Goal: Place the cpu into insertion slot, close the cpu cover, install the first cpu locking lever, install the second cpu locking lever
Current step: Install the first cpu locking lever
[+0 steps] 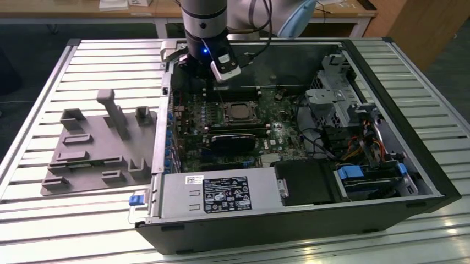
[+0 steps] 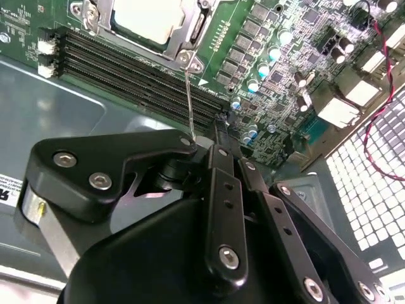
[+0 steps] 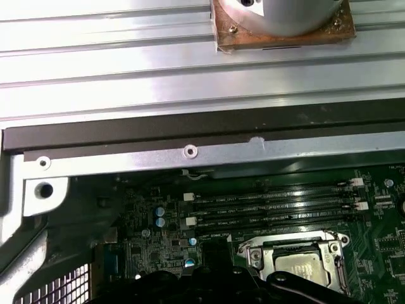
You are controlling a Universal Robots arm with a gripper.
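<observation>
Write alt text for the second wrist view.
The black gripper grips a thin metal lever rising from a corner of the socket. Beyond it, the cpu lies in the socket on the green board, beside long black slots.

Silver-grey arm (image 1: 200, 22) with black wrist (image 1: 192, 47), blue light (image 1: 203, 52), white camera box (image 1: 226, 70); black pincer (image 2: 209, 142) with silver screws.

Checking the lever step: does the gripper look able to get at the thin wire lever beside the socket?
Probably yes. The gripper sits right at the free end of the lever, which stands up from the socket corner; nothing lies between them.
</observation>
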